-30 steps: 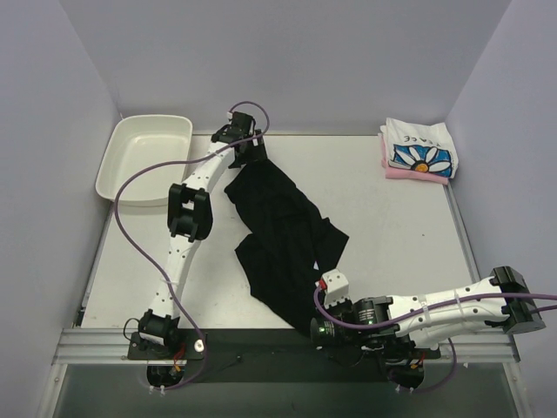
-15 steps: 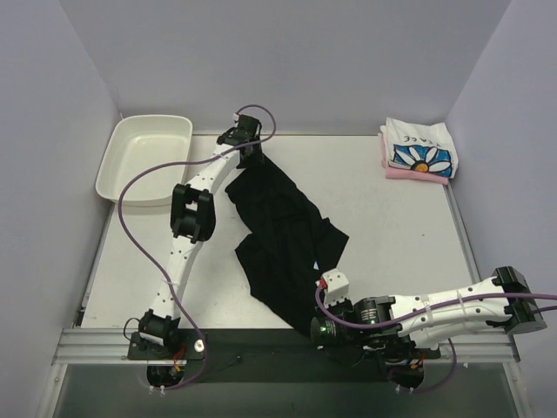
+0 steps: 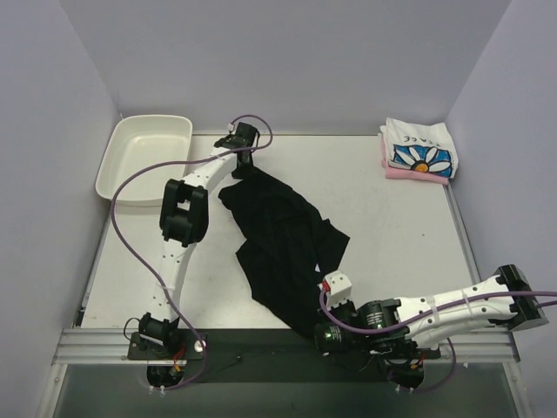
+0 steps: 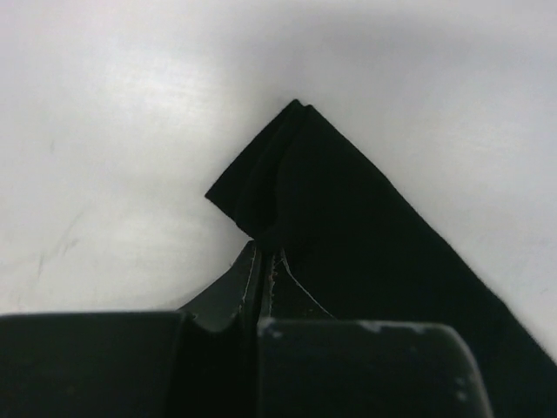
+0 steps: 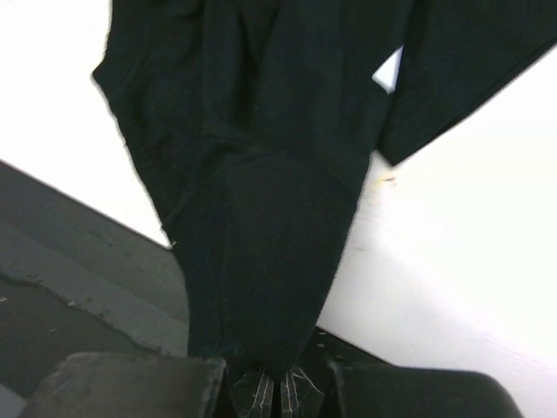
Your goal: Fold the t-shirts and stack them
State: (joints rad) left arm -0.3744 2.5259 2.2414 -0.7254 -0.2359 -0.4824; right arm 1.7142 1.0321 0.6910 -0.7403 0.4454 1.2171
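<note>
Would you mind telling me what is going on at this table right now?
Both arms grip the large black cloth t-shirt. The left end effector pinches its far corner; the right end effector pinches its near end at the table's front edge. A folded white daisy-print t-shirt lies on a folded pink t-shirt in the far right corner.

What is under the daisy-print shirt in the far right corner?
A folded pink shirt; only its left and near edges show beneath the daisy-print shirt. The rest, and anything between them, is covered.
</note>
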